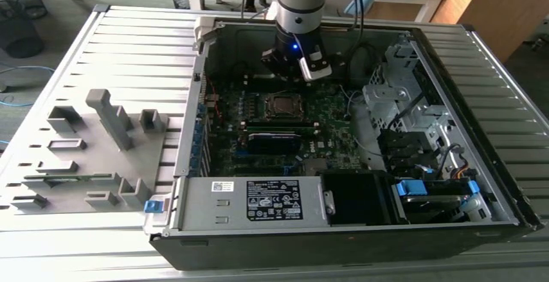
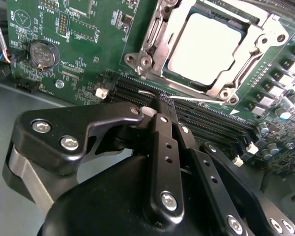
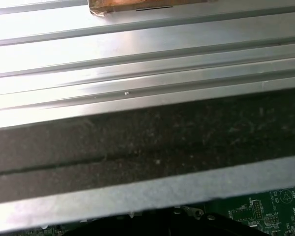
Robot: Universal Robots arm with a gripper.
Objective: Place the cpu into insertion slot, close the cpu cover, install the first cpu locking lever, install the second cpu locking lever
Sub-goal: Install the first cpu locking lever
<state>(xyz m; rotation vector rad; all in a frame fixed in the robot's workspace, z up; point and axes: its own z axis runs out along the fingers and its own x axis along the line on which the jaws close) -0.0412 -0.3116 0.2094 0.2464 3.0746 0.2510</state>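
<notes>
Gripper (image 2: 161,103) clenched, empty, tips hovering near the socket; cpu (image 2: 204,46) seated under lowered cpu cover (image 2: 157,42) on motherboard (image 2: 83,29).

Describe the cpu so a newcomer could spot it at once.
Find the open computer case, then the green motherboard inside it. Near the board's middle, the cpu is the flat pale-silver square framed by the metal cpu cover, unlike the long dark slots beside it.
</notes>
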